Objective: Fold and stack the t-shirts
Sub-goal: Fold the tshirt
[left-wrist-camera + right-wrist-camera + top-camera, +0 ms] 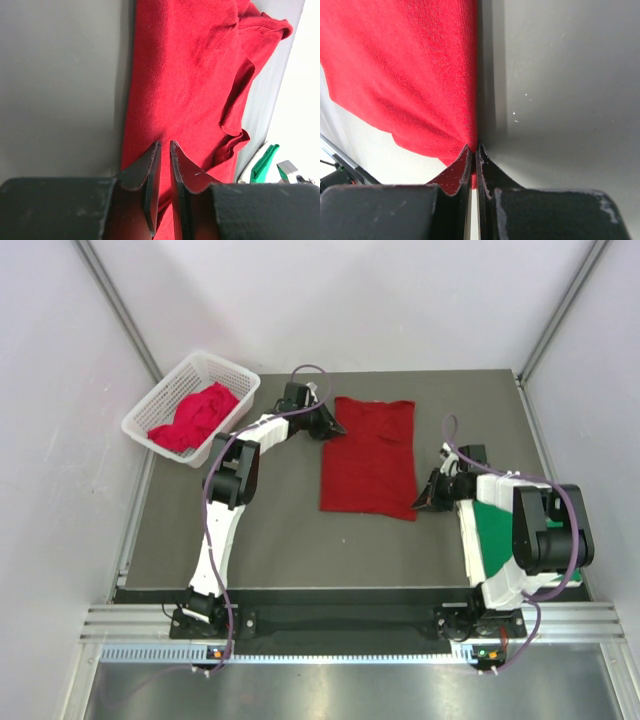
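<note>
Red t-shirt [368, 458], plain cloth, spread flat near the middle of the dark grey table [270, 530], sleeves toward the far edge, hem toward the arms. Left gripper [165, 145]: at the shirt's far left corner, by the sleeve; jaws drawn nearly together with only a thin slit between them, red cloth showing in that slit, so clenched on the shirt's side edge. Right gripper [474, 147]: at the shirt's near right corner; jaws pressed tight together, tips at the line where red cloth meets bare table, a sliver of red caught between them, so clenched on the hem edge. The two grips sit at opposite corners of the one shirt. Green t-shirt [492, 525]: lying at the right side of the table, partly hidden under the right arm, apart from the red one. Pinkish-red t-shirt [195, 418]: crumpled inside the white lattice basket [150, 405] at the far left corner.
</note>
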Robot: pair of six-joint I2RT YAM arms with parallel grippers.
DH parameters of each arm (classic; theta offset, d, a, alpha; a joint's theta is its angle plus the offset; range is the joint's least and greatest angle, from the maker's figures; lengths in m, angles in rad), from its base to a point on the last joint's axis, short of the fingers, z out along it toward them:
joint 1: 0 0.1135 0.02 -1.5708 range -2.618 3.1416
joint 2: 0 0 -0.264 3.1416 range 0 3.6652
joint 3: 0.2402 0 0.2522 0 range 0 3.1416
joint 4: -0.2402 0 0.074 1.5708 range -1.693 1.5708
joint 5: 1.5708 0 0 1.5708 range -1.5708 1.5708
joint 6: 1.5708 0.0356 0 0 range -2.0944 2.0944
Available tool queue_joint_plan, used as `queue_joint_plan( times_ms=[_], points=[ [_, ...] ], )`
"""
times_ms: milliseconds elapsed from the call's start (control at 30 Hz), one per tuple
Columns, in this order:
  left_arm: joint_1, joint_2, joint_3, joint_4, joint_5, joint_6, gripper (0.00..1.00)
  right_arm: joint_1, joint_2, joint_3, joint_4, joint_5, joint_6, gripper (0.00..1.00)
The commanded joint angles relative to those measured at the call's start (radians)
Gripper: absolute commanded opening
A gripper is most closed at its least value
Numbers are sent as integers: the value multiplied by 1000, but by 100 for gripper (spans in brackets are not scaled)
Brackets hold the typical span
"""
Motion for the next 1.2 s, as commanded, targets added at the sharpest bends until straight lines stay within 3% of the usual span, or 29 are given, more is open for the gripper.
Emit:
queue_joint_plan(
  times_ms=[0, 400, 533, 667, 800, 967, 1167],
  points=[
    [25, 24, -32, -209, -122, 66, 20, -16, -28, -41, -14, 69, 4, 0],
    [27, -10, -67, -267, -145, 71, 19, -16, -33, -78, -25, 82, 9, 0],
    [25, -44, -70, -212, -61, 48, 25, -18, -24, -27, -87, 22, -31, 20],
    [25, -65, -26, -181, 46, 20, 34, -16, -81, -4, -138, 26, 14, 32],
    [28, -132, -27, -199, 77, 39, 41, -15, -120, 8, -242, 92, 61, 34],
    [34, -194, -29, -275, 85, 98, 44, -2, -180, -35, -255, 123, 179, 41],
    [36, -294, -131, -476, 36, 191, 45, 30, -229, -42, -235, 187, 357, 43]
  ],
)
